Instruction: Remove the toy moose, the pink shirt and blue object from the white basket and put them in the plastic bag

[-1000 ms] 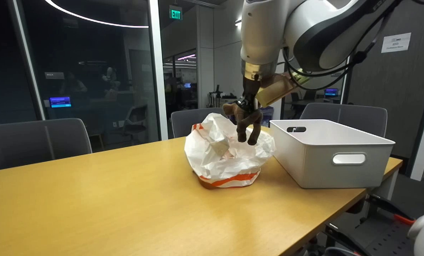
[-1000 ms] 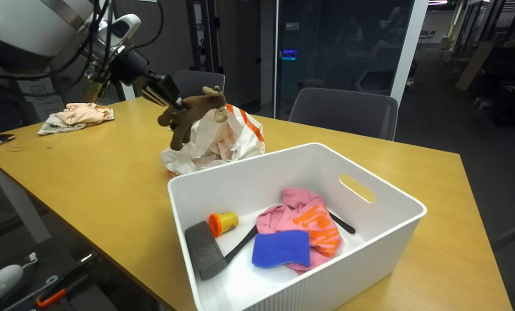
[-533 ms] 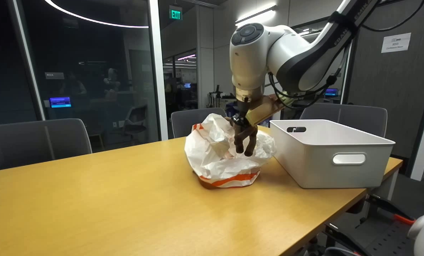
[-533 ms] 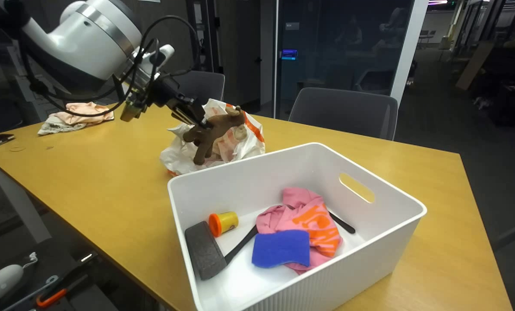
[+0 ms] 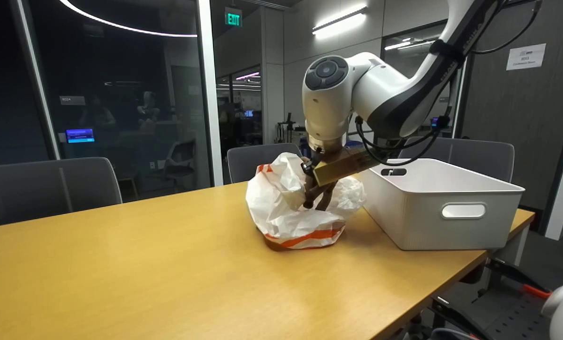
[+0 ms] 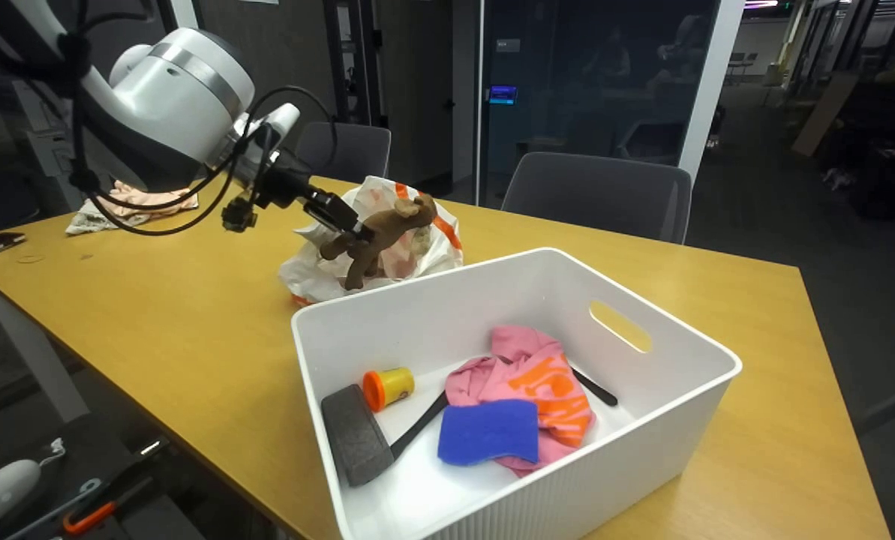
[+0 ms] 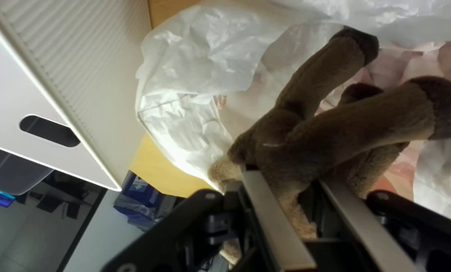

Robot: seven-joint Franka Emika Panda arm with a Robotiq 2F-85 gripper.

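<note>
The brown toy moose hangs at the mouth of the white plastic bag, its legs pointing down. My gripper is opening around its body. In the wrist view the moose lies between the two fingers of the gripper, its legs over the bag's opening. In an exterior view the legs are partly inside the bag. The pink shirt with orange print and the flat blue object lie in the white basket, the blue one on the shirt.
The basket stands close beside the bag. It also holds a yellow tub with an orange lid and a black-handled tool with a dark grey head. A peach cloth lies at the table's far end. Chairs stand behind the table.
My gripper has moved down and toward the bag with the moose in it. The moose has gone from above the bag to its mouth, and has tilted. The basket's contents have not moved.
</note>
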